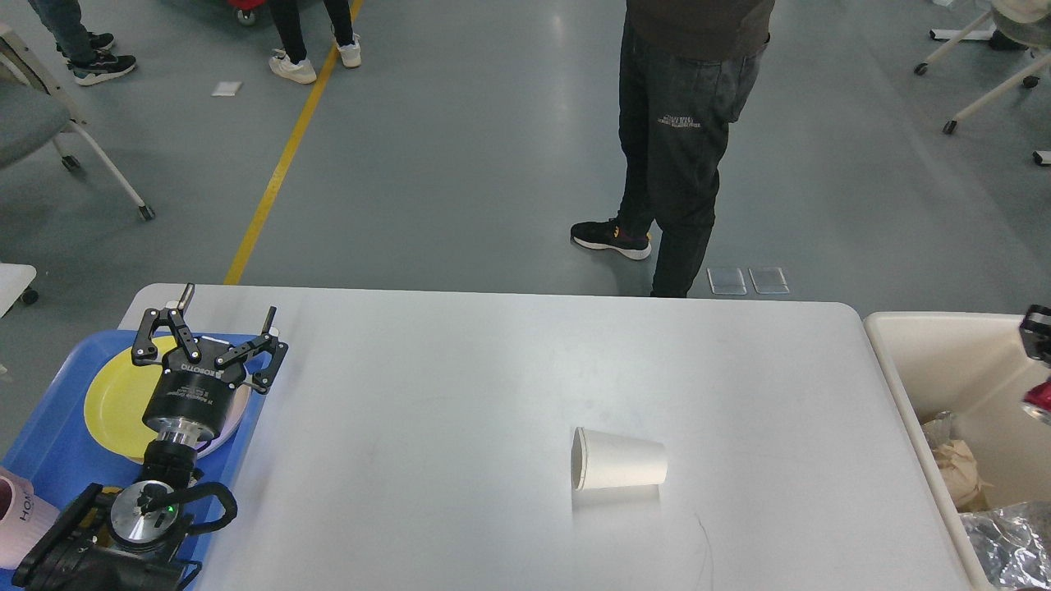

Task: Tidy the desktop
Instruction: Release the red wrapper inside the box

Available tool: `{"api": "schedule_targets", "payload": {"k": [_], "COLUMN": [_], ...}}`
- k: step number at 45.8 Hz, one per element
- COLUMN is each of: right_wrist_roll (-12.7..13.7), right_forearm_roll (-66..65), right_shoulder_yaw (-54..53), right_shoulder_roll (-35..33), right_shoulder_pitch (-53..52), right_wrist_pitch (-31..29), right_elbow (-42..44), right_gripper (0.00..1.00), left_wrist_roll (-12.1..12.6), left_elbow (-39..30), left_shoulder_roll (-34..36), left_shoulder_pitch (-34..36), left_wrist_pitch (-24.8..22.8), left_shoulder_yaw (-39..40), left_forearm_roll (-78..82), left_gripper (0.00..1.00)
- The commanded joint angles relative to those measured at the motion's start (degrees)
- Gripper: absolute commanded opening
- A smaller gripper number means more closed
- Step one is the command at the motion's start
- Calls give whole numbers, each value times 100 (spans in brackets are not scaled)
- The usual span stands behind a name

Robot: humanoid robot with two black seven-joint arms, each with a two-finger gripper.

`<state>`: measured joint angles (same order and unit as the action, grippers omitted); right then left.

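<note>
Above the blue tray (pixel 49 443), left tool (pixel 215 320) hovers, fingers spread

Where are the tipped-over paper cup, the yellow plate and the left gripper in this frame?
paper cup (pixel 621 469): head view, on the middle of its white side wall.
yellow plate (pixel 115 406): head view, on its bare left part.
left gripper (pixel 215 327): head view, midway between its two open fingertips.

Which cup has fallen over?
The white paper cup on the desktop lies on its side; the pink cup on the blue tray stands upright.
</note>
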<state>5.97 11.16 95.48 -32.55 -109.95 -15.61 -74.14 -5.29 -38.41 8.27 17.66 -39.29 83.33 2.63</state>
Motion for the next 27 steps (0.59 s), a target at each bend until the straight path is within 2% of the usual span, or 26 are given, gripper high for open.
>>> {"api": "schedule_targets", "payload": {"k": [1, 10, 13, 15, 20, 27], "right_wrist_roll": [-8, 9, 9, 9, 0, -8], "right_forearm_roll": [88, 79, 88, 88, 88, 88], "right_shoulder_yaw": [-687, -2612, -3113, -3281, -3650, -3853], "right_shoulder_roll": [-261, -340, -35, 195, 503, 934], "right_shoulder_pitch": [2000, 4990, 6201, 6608, 7408, 8033], "right_wrist_pitch": [207, 840, 875, 875, 910, 1200], "right_elbow": [1680, 4194, 5589, 6067, 6938, 7256], "right_gripper": [0, 0, 0, 0, 0, 0], "left_wrist_roll": [1, 1, 1, 1, 1, 1], "left_elbow": [0, 0, 0, 0, 0, 0], "left_shoulder_roll": [0, 0, 0, 0, 0, 0], "left_shoulder_pitch": [1, 1, 1, 1, 1, 1], "left_wrist_pitch": [0, 0, 0, 0, 0, 0], "left_shoulder_yaw": [-1, -1, -1, 8, -1, -1], "left_forearm_roll": [0, 0, 0, 0, 0, 0], "left_gripper": [97, 97, 97, 97, 97, 97]}}
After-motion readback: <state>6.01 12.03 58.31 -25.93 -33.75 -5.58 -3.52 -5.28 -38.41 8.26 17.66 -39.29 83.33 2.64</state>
